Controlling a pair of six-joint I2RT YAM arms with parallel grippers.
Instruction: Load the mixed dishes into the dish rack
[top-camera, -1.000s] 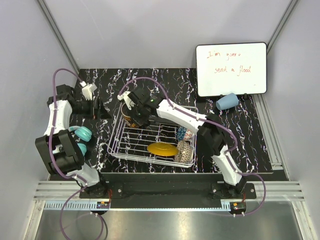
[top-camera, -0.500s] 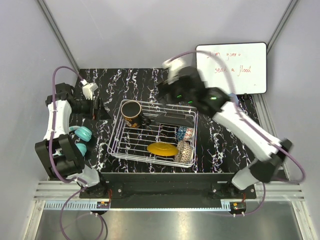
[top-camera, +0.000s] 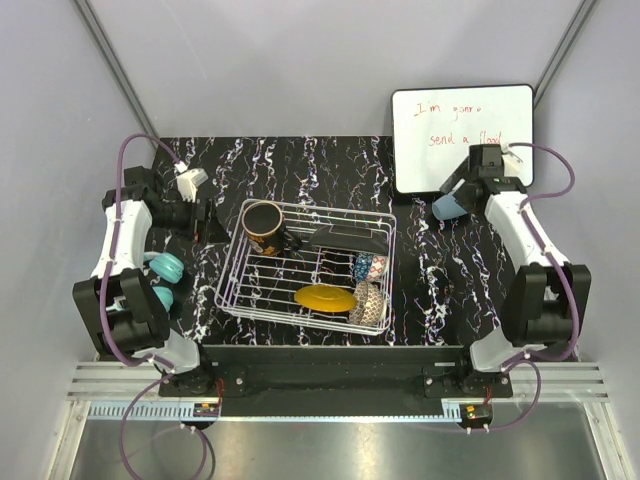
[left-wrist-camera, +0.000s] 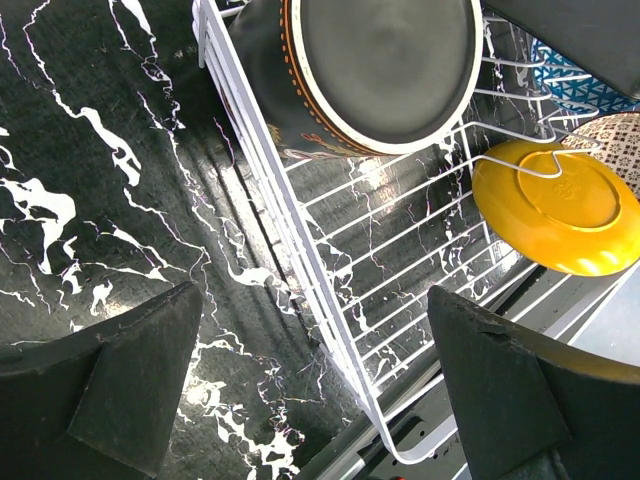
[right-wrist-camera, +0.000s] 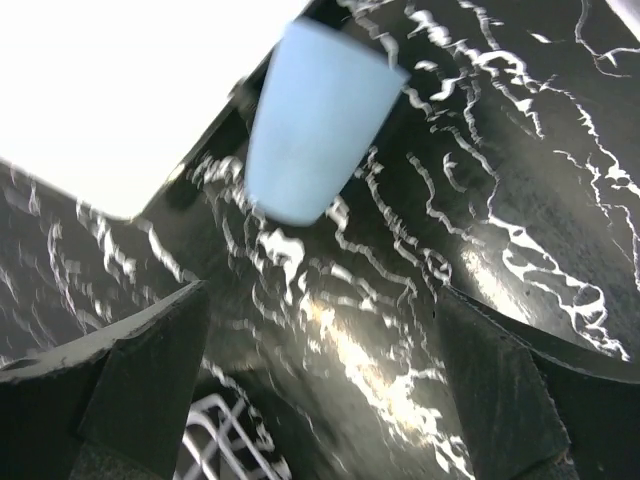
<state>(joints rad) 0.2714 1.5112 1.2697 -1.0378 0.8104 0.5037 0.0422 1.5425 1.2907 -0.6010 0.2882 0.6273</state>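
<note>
Your surface is a black marbled tabletop (top-camera: 300, 160) between grey walls. The dish rack (top-camera: 232, 265) holds one mug (top-camera: 263, 227), one saucer (top-camera: 347, 238), one yellow plate (top-camera: 324, 297) and two bowls: blue bowl (top-camera: 369, 267), beige bowl (top-camera: 368, 303). One light blue cup (right-wrist-camera: 318, 125) sits beyond the rack's far right corner, before your right gripper (right-wrist-camera: 320, 390), fingers apart. Your left gripper (left-wrist-camera: 315, 370), likewise apart, hangs at the rack's left side.

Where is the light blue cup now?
The cup sits far right in the top view, by the whiteboard, outside the dish rack, near the right hand.

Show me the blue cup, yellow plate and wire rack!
light blue cup (right-wrist-camera: 320, 120), right wrist view, middle of its side.
yellow plate (left-wrist-camera: 560, 210), left wrist view, its centre.
dish rack (top-camera: 270, 278), top view, bare wire floor.
</note>
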